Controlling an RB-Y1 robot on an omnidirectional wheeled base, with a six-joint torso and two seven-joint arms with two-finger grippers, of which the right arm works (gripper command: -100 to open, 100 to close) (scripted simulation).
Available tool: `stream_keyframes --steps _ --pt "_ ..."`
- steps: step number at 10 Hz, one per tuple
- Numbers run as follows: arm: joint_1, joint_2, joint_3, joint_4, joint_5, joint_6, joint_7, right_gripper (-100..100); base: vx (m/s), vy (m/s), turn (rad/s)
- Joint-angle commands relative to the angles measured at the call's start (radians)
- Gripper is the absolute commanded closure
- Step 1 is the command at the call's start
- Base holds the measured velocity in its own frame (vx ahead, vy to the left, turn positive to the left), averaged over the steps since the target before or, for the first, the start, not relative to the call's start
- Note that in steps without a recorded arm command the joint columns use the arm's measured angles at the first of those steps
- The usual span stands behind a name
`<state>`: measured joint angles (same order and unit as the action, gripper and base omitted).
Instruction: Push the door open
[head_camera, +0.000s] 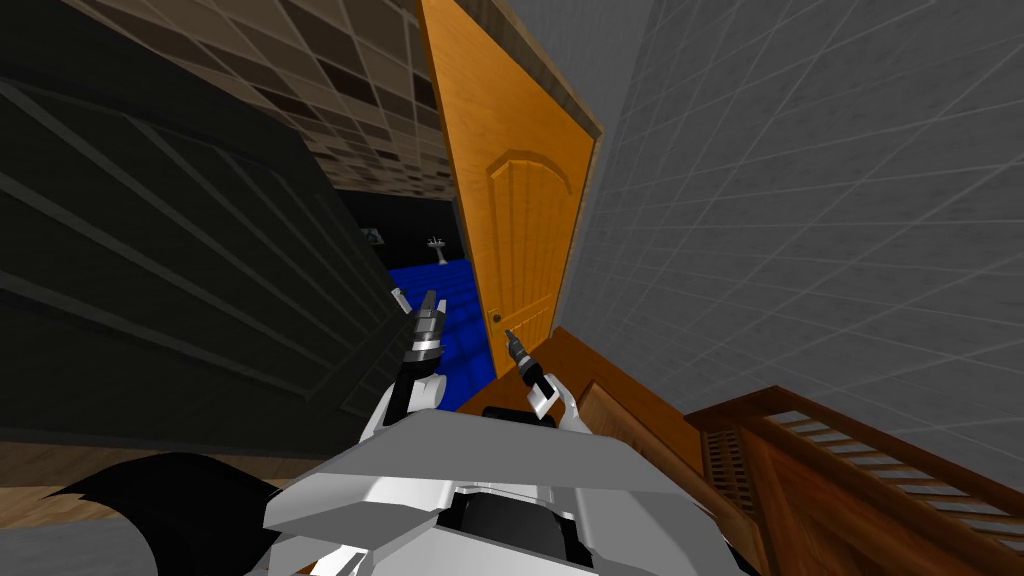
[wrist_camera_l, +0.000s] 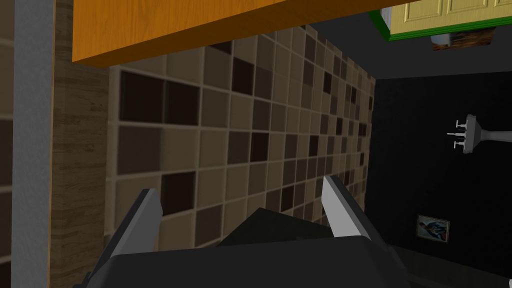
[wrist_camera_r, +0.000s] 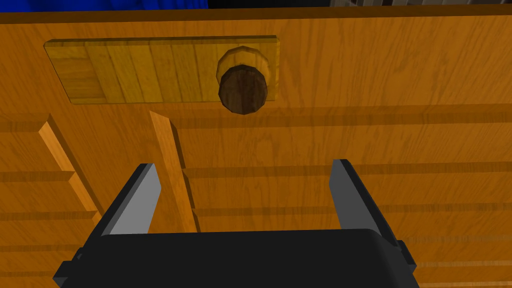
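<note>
The orange wooden door (head_camera: 520, 220) stands partly open ahead, its free edge toward a blue floor (head_camera: 440, 300). Its dark round knob (head_camera: 495, 317) sits low on the panel. My right gripper (head_camera: 508, 334) is just below and beside that knob, close to the door face. In the right wrist view the door (wrist_camera_r: 350, 130) spreads behind the open right gripper (wrist_camera_r: 245, 175), and the knob (wrist_camera_r: 243, 90) on its plate lies just beyond the fingertips, untouched. My left gripper (head_camera: 415, 298) is open in the doorway gap; its wrist view shows the left gripper (wrist_camera_l: 242, 192) facing a tiled wall (wrist_camera_l: 260, 125) past the door's edge (wrist_camera_l: 200, 25).
A dark wall (head_camera: 170, 270) closes the left side and a grey tiled wall (head_camera: 800, 230) the right. A brown wooden railing (head_camera: 800, 470) runs along the lower right. A small white sink (head_camera: 436, 246) stands far inside, against a black area.
</note>
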<state>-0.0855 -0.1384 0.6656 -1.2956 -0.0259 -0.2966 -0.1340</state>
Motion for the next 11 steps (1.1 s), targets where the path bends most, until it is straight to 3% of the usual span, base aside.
stream_keyframes --steps 1,11 --pt "0.0 -0.001 0.003 -0.002 0.0 0.001 -0.001 -100 0.0 0.0 0.0" --pt "0.0 -0.001 0.005 -0.003 0.0 0.001 -0.002 -100 0.003 0.0 -0.002"
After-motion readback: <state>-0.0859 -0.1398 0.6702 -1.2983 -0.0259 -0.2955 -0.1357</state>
